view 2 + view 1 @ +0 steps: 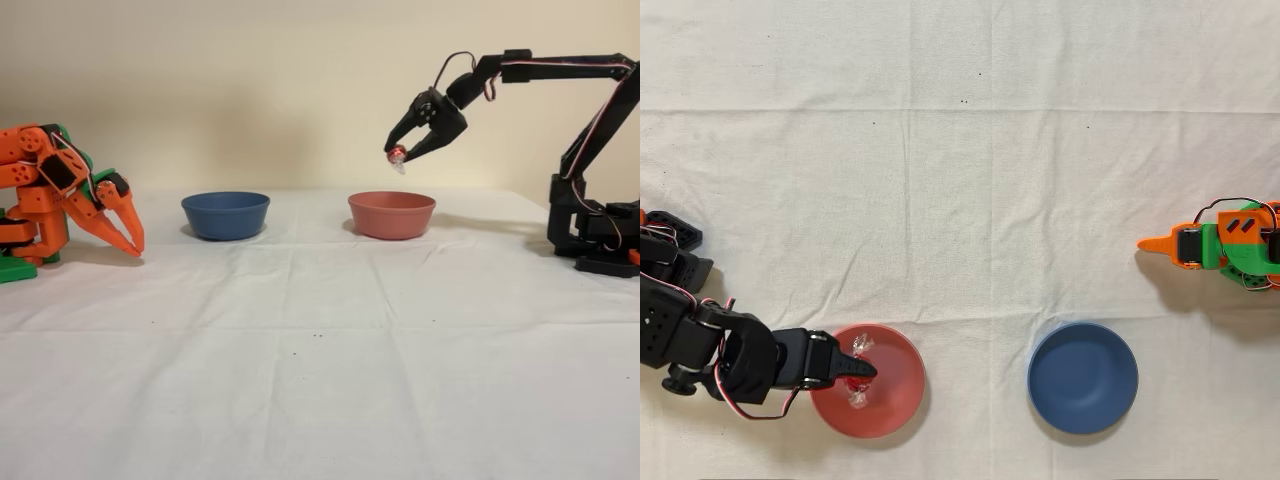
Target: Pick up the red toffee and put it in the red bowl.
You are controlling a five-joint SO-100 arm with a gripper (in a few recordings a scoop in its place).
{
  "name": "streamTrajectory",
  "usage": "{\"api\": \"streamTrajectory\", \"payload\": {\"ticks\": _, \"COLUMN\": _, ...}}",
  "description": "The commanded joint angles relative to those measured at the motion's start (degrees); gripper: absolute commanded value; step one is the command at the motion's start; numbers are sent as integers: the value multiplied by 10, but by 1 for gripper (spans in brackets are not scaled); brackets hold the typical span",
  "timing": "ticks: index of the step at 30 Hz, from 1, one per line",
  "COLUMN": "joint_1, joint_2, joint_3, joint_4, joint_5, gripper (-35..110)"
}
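In the fixed view the black arm's gripper (pixel 400 152) is hanging in the air, its fingertips pinching the red toffee (pixel 397 155). Directly below the claw the red bowl (pixel 391 215) is sitting on the white cloth (pixel 320 340). Lower and straight ahead of the claw, the blue bowl (pixel 225 215) is resting.

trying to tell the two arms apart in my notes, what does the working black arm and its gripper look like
The black arm is built of matte black plastic links and boxy servo blocks on a black base. Thin red, white and black wires loop along its joints in both views. Its gripper is black too, with two tapered, claw-like fingers. The idle arm is orange with green parts.
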Motion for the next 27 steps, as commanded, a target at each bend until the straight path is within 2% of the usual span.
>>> {"api": "streamTrajectory", "payload": {"ticks": 1, "joint_1": 22, "joint_2": 24, "joint_3": 20, "joint_4": -35, "joint_5": -22, "gripper": 10}}
{"api": "streamTrajectory", "payload": {"ticks": 10, "joint_1": 31, "joint_2": -4, "joint_3": 67, "joint_4": -109, "joint_5": -39, "gripper": 10}}
{"api": "streamTrajectory", "payload": {"ticks": 27, "joint_1": 37, "joint_2": -81, "joint_3": 40, "joint_4": -169, "joint_5": -45, "gripper": 11}}
